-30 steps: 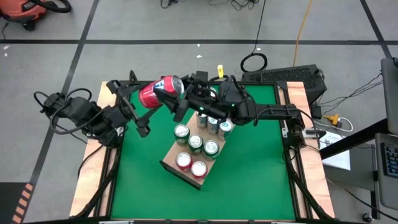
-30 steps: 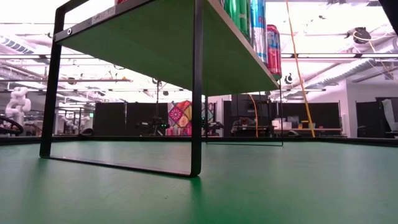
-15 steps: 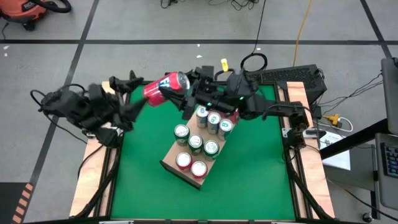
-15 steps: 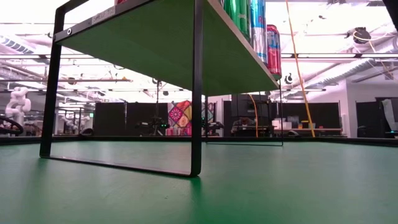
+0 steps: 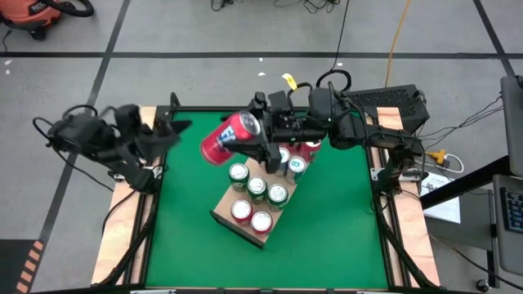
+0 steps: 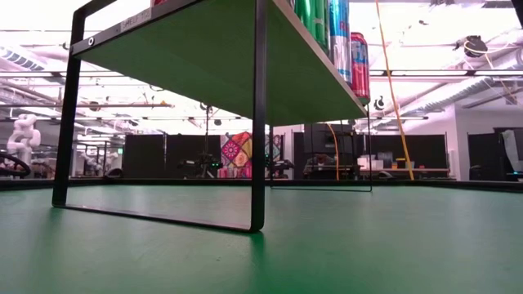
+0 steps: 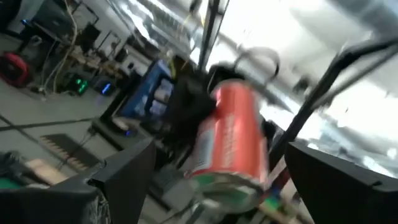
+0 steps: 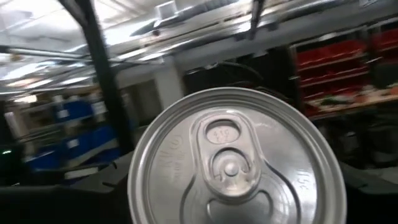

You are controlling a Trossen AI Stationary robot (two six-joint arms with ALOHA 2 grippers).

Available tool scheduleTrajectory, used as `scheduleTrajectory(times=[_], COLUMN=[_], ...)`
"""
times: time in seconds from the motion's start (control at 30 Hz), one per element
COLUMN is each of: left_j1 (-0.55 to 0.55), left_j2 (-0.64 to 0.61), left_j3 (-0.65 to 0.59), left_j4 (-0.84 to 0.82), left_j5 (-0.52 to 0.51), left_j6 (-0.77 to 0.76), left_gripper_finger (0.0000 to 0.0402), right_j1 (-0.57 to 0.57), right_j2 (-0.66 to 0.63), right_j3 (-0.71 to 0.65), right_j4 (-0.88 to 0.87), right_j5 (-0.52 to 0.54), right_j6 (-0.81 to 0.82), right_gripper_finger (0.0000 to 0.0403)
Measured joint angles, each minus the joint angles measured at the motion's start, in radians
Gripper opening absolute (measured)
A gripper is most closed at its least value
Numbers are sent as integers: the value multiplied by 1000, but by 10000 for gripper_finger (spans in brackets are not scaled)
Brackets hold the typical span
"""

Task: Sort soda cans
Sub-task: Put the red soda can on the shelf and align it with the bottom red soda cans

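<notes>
My right fingers (image 5: 263,140) clamp a red soda can (image 5: 229,138) tilted above the table (image 5: 343,220), while my left fingers (image 5: 167,131) hang spread, empty.

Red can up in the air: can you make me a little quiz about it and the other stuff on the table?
1. True or false: the red can in the right gripper stands upright on the board.
2. The left gripper is: A) open and holding nothing, B) shut on a green can, C) pressing on the board.
3. Fill in: the corner can at the board's end farthest from the right gripper is ____.

Key: 1 false, it is tilted in the air. 2 A. 3 red.
</notes>
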Motion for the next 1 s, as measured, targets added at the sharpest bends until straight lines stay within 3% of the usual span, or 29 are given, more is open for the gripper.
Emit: scheduleTrajectory(times=[0.2,0.43,1.0], left_j1=[0,-1,13], left_j2=[58,134,209], left_j3=[-2,-2,-2], left_j4=[-30,-32,-12], left_j5=[38,114,125], left_j6=[83,55,38], left_gripper_finger=[358,358,351], right_j1=[0,0,1], right_j2=[0,1,1], right_j3=[0,0,2], right_j4=[-62,-125,-175], right_j5=[-35,-35,-35], right_j6=[49,71,98], right_gripper_finger=[291,293,294])
